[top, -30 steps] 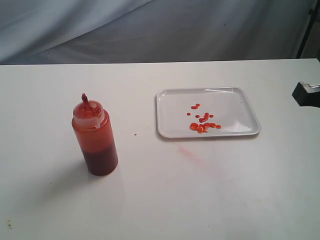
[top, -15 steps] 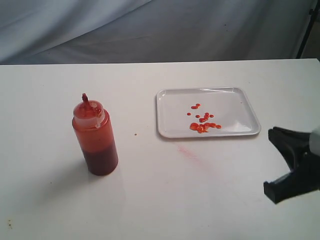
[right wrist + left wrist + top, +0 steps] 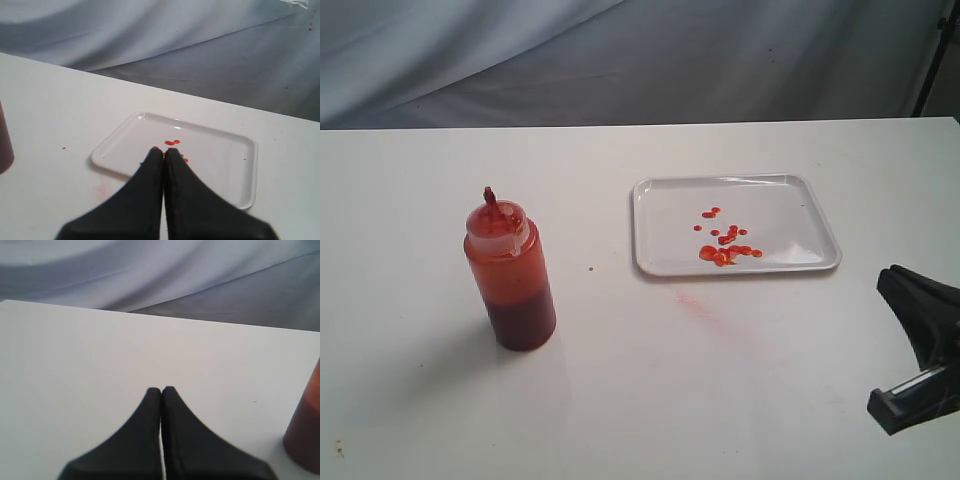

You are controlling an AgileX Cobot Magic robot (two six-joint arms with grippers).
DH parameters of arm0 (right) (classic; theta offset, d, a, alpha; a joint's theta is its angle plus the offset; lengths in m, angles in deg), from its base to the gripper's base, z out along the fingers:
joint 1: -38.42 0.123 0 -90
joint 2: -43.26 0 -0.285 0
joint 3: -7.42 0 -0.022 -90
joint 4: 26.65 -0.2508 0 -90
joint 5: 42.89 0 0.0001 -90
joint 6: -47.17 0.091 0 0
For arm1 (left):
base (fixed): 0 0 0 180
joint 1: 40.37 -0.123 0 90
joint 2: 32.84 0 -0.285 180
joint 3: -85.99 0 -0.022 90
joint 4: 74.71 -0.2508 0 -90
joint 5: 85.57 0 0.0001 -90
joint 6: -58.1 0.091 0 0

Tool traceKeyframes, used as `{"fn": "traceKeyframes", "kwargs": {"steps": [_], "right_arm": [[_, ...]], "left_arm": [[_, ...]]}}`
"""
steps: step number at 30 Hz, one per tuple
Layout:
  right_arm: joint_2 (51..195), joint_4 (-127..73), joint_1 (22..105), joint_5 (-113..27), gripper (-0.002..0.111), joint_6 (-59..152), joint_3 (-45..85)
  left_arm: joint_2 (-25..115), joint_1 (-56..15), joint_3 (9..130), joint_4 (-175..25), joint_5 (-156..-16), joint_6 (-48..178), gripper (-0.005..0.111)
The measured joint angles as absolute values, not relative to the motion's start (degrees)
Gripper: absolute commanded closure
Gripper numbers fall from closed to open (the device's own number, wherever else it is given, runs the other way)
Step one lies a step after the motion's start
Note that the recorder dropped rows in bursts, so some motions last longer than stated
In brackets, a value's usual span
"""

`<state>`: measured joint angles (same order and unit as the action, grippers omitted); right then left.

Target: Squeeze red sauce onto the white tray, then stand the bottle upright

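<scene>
Now that the right gripper [image 3: 164,151], closed on nothing, has drawn back to the tray's [image 3: 660,215] 5 o'clock, the job looks finished: sauce [image 3: 725,252] dots the tray, the bottle [image 3: 510,275] stands upright at its 8 o'clock, and the left gripper [image 3: 161,389] is closed too.

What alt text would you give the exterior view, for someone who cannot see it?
A red-orange squeeze bottle stands upright, untouched, on the left of a white table. To its right lies a white tray with a small cluster of red sauce drops; the black right gripper pokes in at the lower right edge, clear of both.
</scene>
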<state>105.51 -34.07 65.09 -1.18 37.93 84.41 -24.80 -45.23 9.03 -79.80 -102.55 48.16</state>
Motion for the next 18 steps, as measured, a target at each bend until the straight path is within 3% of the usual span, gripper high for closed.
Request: {"fn": "traceKeyframes", "kwargs": {"steps": [18], "right_arm": [[105.3, -40.5, 65.1, -1.2, 0.108, 38.1, 84.4]], "left_arm": [[-24.8, -45.2, 9.0, -79.8, -102.6, 48.2, 0.106]]}}
